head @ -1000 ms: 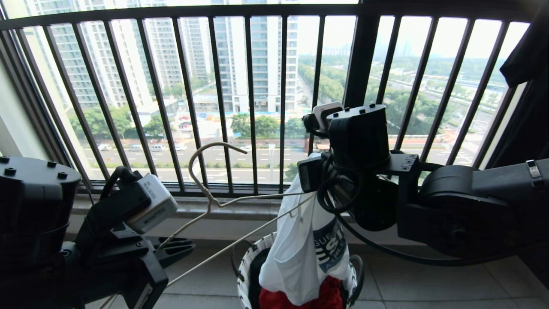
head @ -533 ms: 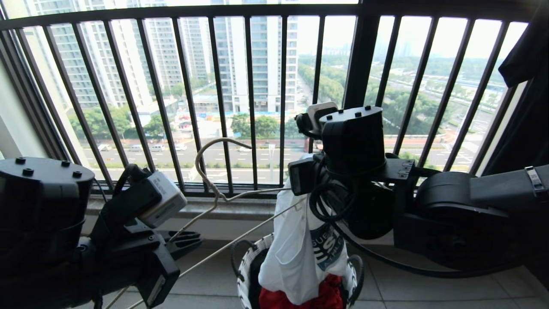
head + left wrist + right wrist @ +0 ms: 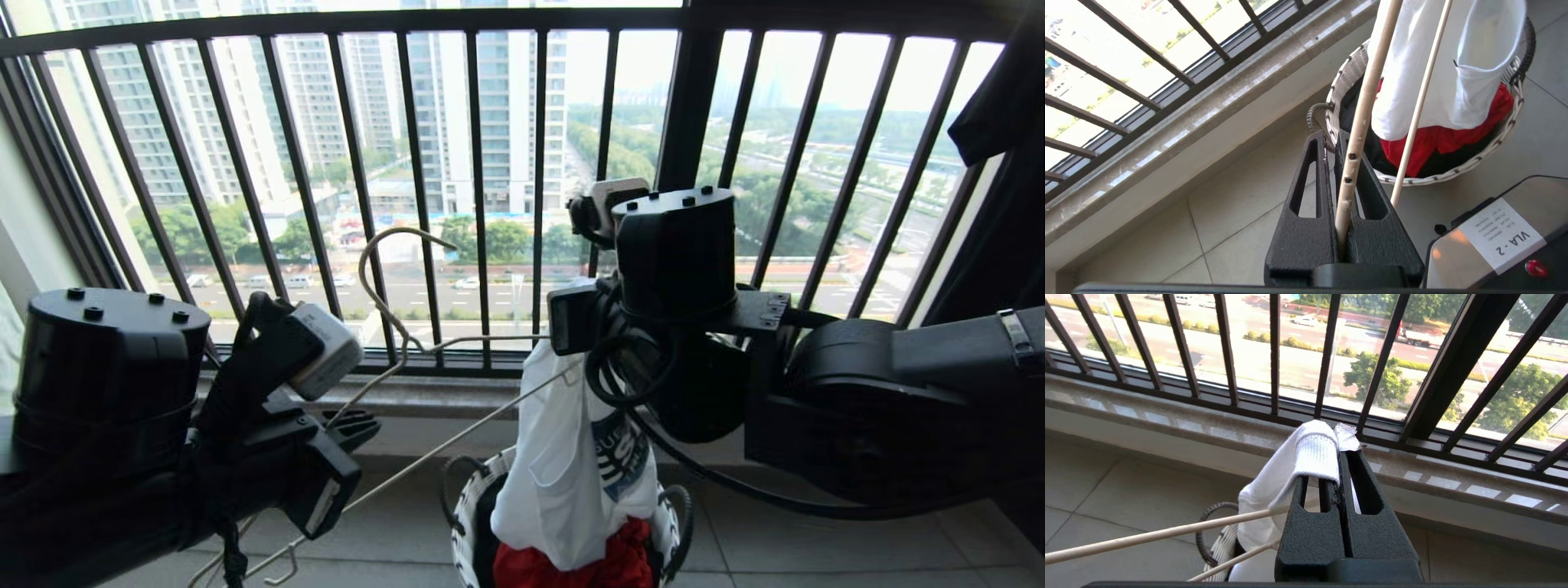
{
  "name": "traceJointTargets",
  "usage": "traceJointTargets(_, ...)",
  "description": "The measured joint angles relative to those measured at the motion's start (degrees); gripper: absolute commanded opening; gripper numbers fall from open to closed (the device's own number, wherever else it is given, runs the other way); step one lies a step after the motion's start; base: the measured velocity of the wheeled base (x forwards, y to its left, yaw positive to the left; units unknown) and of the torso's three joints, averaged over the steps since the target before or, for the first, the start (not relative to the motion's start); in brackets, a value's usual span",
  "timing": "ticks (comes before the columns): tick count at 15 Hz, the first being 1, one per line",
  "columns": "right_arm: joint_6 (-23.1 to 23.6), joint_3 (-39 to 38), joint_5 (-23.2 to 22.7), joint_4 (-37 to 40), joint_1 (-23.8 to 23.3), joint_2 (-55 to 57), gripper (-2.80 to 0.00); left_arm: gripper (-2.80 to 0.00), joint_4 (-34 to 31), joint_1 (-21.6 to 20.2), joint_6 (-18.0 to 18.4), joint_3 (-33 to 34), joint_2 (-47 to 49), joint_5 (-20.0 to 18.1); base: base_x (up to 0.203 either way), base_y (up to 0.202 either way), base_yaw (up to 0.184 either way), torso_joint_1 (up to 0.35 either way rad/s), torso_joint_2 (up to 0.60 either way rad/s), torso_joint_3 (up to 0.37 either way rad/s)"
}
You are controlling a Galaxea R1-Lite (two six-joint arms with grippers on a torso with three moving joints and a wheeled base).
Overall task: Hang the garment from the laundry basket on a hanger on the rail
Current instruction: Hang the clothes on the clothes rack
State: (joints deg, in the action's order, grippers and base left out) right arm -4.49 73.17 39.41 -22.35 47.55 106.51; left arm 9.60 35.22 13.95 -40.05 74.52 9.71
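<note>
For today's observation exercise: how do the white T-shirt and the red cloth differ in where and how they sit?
The white T-shirt hangs lifted, pinched at its collar by the right gripper; the red cloth lies bunched and untouched in the round white woven basket. The T-shirt bears a dark blue chest graphic; the red cloth looks plain. Both are soft fabric at the basket.

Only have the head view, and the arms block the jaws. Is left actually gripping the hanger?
Observer: Yes. The left wrist view shows the left jaws shut on one wire of the hanger.
Operator: And the right?
Observer: The right jaws are shut on the T-shirt, pinching its ribbed collar.
Operator: Hanger inside the shirt yet?
Observer: In the right wrist view both hanger wires run up to the cloth just below the jaws. I cannot tell whether they are inside.
</note>
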Motion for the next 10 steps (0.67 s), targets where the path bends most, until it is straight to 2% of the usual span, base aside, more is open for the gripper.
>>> traceJointTargets(2,0.03,0.71,0.10,0.02,-1.54,0.00,-2.80,-2.80,2.84,-0.05,-0.11,-0.28,0.68,2.87,0.000,0.000,0.000,0.000,0.00,0.000)
traceJointTargets(5,0.11,1.99,0.11,0.28,-3.98,0.00,-2.80,-2.80,3.13,-0.07,-0.04,-0.75,1.07,5.82,0.000,0.000,0.000,0.000,0.00,0.000)
traceJointTargets(9,0.20,2.37,0.09,0.42,-4.58,-0.04,-2.80,-2.80,3.17,-0.07,-0.06,-1.65,2.95,11.76,0.000,0.000,0.000,0.000,0.00,0.000)
traceJointTargets(10,0.20,2.39,0.11,0.44,-4.73,-0.06,-2.80,-2.80,3.19,-0.07,-0.09,-1.98,3.37,12.22,0.000,0.000,0.000,0.000,0.00,0.000)
